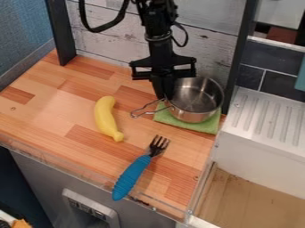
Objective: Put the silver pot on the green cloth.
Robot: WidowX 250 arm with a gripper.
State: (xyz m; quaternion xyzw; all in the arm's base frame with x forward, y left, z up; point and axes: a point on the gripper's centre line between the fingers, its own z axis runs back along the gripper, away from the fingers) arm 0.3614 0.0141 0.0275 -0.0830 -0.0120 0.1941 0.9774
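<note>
I look from far at the pincer (164,94), which hangs down with its tip close against the near side of the silver pot (195,104). The pot stands just to the right of the pincer in the camera view, with its open mouth up, over the green cloth (187,125). The cloth shows below the pot and around part of its base, so I judge that the placing is almost complete. I cannot tell if the pincer is clamped on the pot wall or only stands beside it, and also not if the full weight is already on the cloth.

The wire handle (133,115) goes out to the lower left of the pincer. To the left lies the yellow banana (105,118), and below, well apart, the fork with the blue grip (132,176), both on the wooden counter (59,107).

About the pot, I think it is thin metal, stiff and rather light, and its smooth wall can be slippery. It will not break easily, but it can turn if I hold it only at one side. For me the best place to take it is the upper wall at the rim, straight from above; the thin handle can twist. If it is held, I should lower it gently until the base is flat, then release and rise straight, without dragging the soft cloth.
</note>
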